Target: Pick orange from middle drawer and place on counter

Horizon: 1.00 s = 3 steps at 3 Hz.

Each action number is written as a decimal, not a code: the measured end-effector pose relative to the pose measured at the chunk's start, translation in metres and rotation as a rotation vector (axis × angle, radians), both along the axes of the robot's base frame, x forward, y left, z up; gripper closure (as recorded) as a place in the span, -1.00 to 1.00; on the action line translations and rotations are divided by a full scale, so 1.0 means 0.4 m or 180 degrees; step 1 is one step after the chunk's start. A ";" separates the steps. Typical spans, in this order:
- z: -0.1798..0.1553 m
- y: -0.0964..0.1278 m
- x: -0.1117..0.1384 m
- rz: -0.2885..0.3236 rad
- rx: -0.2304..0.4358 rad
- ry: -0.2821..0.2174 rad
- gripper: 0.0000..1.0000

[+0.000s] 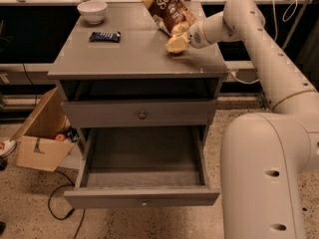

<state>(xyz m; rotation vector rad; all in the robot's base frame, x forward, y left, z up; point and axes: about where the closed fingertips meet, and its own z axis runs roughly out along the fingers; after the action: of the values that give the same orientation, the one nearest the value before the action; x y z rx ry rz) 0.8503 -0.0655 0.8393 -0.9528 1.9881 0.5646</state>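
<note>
My gripper [175, 43] is low over the right side of the counter [129, 54], its tip resting at or just above the surface, right beside the lower end of a chip bag [167, 11]. The orange does not show on its own; whether it sits inside the gripper I cannot tell. The middle drawer [142, 156] is pulled out wide below the cabinet front, and its grey inside holds nothing. Its flat front with a small knob [143, 201] faces me.
A white bowl [92, 10] and a dark blue bar [104, 36] lie on the counter's back left. The closed knobbed drawer front [142, 114] is above the open drawer. A cardboard box [40, 138] with clutter stands on the floor at left. My robot body [264, 178] fills the lower right.
</note>
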 end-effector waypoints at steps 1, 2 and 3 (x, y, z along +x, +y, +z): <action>0.012 -0.004 -0.005 0.0036 0.0036 -0.0051 -0.63; 0.041 -0.009 -0.016 0.0076 0.0023 -0.0145 -1.00; 0.101 -0.044 -0.039 0.0046 -0.0081 -0.0311 -1.00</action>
<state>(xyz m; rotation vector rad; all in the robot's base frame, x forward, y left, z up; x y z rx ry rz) 0.8346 -0.0833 0.8795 -0.9923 1.9067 0.4925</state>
